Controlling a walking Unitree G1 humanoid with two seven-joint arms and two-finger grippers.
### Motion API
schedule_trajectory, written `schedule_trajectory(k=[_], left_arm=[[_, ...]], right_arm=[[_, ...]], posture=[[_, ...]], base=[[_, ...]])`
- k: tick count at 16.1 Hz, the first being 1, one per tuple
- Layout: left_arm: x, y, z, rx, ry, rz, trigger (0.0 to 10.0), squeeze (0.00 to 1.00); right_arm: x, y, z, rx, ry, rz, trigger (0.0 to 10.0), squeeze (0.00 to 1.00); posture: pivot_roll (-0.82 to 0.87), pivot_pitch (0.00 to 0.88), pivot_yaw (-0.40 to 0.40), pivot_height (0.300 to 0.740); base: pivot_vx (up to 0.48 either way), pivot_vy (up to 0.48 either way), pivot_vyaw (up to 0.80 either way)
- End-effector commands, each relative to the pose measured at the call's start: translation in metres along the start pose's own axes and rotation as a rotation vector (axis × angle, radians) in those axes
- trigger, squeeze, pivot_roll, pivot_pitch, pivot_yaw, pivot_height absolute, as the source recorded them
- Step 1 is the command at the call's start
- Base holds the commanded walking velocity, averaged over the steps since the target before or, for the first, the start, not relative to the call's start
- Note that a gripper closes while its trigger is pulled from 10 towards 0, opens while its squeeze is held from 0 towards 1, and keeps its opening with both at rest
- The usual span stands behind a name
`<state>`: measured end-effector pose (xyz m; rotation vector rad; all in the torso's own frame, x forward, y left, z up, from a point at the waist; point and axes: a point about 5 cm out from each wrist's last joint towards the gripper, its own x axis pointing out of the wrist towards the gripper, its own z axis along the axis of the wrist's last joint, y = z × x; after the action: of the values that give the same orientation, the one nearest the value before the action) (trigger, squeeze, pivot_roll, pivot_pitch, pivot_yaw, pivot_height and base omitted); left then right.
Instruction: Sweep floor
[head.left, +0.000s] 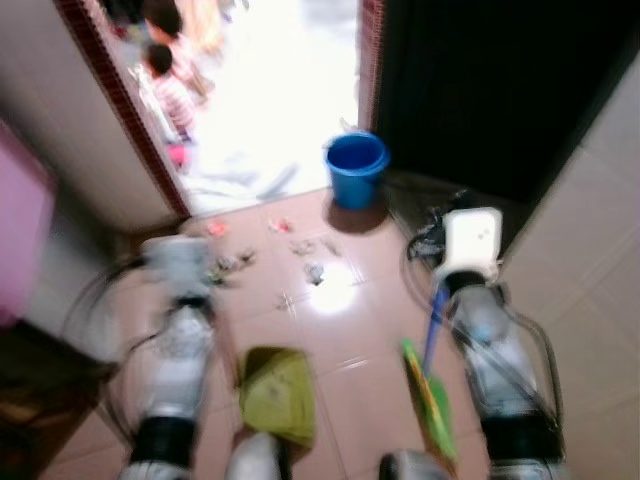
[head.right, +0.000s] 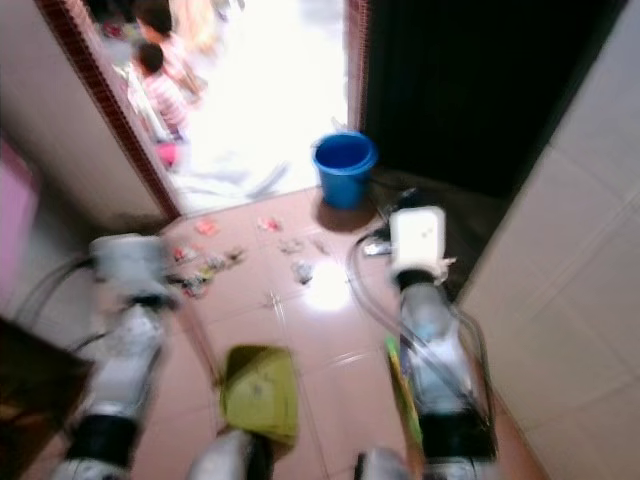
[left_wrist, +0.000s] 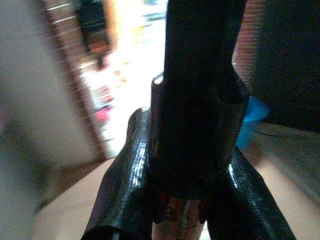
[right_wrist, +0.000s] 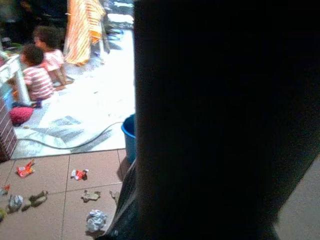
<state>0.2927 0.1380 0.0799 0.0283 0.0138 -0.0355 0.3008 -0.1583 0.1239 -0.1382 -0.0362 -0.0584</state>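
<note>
Several litter scraps (head.left: 315, 270) lie on the reddish floor tiles just inside a doorway, among them a crumpled paper (right_wrist: 96, 220) and a red wrapper (right_wrist: 25, 169). A yellow-green dustpan (head.left: 278, 395) hangs low in front of me. My left gripper (left_wrist: 187, 200) is shut on its dark handle (left_wrist: 195, 100). A broom with a green head (head.left: 430, 400) and a blue handle (head.left: 434, 320) hangs beside my right arm. My right gripper (head.left: 440, 285) is shut on that handle, which blocks most of the right wrist view as a dark mass. The picture is blurred.
A blue bucket (head.left: 355, 165) stands at the threshold, right of the litter. Two people (head.left: 170, 70) sit on the bright ground outside, near a hose (right_wrist: 75, 142). A dark door (head.left: 500, 90) and cables (head.left: 430, 235) are on the right, a pink object (head.left: 20, 230) on the left.
</note>
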Motion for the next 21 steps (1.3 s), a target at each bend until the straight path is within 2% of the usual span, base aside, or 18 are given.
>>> schedule_trajectory(k=[1,4,8,9,10,11,14,16,18,21], left_arm=[[0.008,0.007,0.013,-0.010,-0.059,0.015,10.0,0.00],[0.003,0.012,0.009,0.007,-0.055,0.054,10.0,0.00],[-0.010,0.016,0.009,-0.010,-0.057,0.093,10.0,0.00],[-0.012,0.017,0.008,-0.012,-0.056,0.101,10.0,0.00],[-0.018,0.019,0.006,-0.011,-0.053,0.125,10.0,0.00],[-0.025,0.019,0.003,-0.006,-0.048,0.142,10.0,0.00],[-0.031,0.017,0.005,0.036,-0.044,0.158,10.0,0.00],[-0.027,0.015,0.015,0.039,-0.065,0.137,10.0,0.00],[-0.020,0.013,0.026,0.034,-0.082,0.116,10.0,0.00],[-0.016,0.010,0.031,0.034,-0.088,0.121,10.0,0.00]], right_arm=[[-0.011,0.004,-0.026,0.086,0.086,-0.020,10.0,0.00],[-0.015,0.013,-0.030,0.143,0.108,0.054,10.0,0.00],[-0.022,0.015,-0.037,0.096,0.160,0.142,10.0,0.00],[-0.022,0.015,-0.037,0.092,0.162,0.153,10.0,0.00],[-0.022,0.016,-0.036,0.069,0.154,0.203,10.0,0.00],[-0.020,0.017,-0.033,0.047,0.142,0.244,10.0,0.00],[-0.011,0.021,-0.022,0.032,0.082,0.267,10.0,0.00],[-0.011,0.023,-0.014,0.045,0.038,0.251,10.0,0.00],[-0.015,0.025,-0.008,0.014,0.000,0.258,10.0,0.00],[-0.018,0.033,0.000,0.032,-0.027,0.286,10.0,0.00]], posture=[[-0.13,0.008,0.140,0.740],[-0.12,0.015,0.117,0.740],[-0.07,0.048,0.008,0.740],[-0.07,0.048,0.008,0.740],[-0.06,0.069,-0.038,0.740],[-0.05,0.080,-0.044,0.740],[-0.06,0.098,-0.003,0.740],[-0.06,0.109,0.031,0.740],[-0.07,0.120,0.046,0.740],[-0.08,0.121,0.071,0.740]], base=[[0.000,0.000,0.00],[0.000,0.000,0.00],[0.000,0.000,0.00],[0.000,0.000,0.00],[0.000,0.000,0.00],[0.000,0.000,0.00],[0.000,0.000,0.00],[0.000,0.000,0.00],[0.000,0.000,0.79],[0.000,0.000,0.79]])
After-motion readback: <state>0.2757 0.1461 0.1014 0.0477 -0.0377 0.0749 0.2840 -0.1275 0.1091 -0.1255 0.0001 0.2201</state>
